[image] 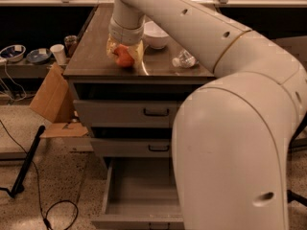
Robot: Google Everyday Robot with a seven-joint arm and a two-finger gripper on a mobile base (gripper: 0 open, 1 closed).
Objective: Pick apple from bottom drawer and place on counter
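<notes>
Your claw (125, 51) is down at the bench (91, 56), near the front edge, left of middle, and grasps the apple (123, 57). White bowl (154, 35) sits behind it. Clear bottle (184, 59) lies toward the right edge. Bottom drawer (139, 186) stands pulled open.

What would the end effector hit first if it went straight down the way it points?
The counter, probably. The end effector points down near its front edge, shut on the apple, so the apple would touch first.
</notes>
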